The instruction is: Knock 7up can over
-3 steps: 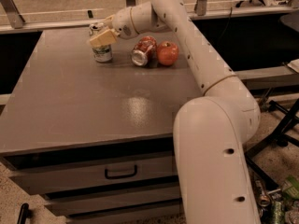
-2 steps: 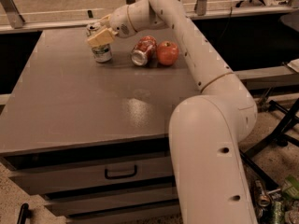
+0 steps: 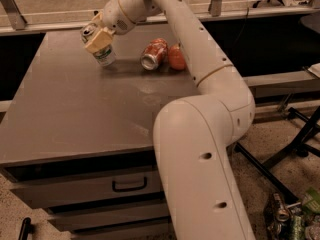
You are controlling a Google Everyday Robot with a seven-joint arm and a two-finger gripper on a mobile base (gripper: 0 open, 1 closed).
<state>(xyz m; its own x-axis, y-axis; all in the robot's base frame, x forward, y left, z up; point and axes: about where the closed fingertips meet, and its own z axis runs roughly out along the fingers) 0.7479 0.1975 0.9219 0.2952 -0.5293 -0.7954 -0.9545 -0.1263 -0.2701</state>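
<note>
The 7up can [image 3: 104, 55] is white and silver with a green band at its base. It stands at the far left of the grey table [image 3: 75, 114] and is tilted, its silver top [image 3: 88, 31] leaning to the left and its base still on the table. My gripper [image 3: 98, 39] is up against the can's upper half, with a beige part lying across the front of the can. The arm reaches in from the right over the table.
An orange-red soda can [image 3: 153, 54] lies on its side to the right of the 7up can, with a round red fruit [image 3: 176, 57] beside it. The table has drawers [image 3: 129, 185] in front. A rail runs behind it. Black stand legs [image 3: 295, 144] are on the floor at the right.
The 7up can stood nearly upright before and now leans to the left. The gripper has stayed against it and moved a little with it.
</note>
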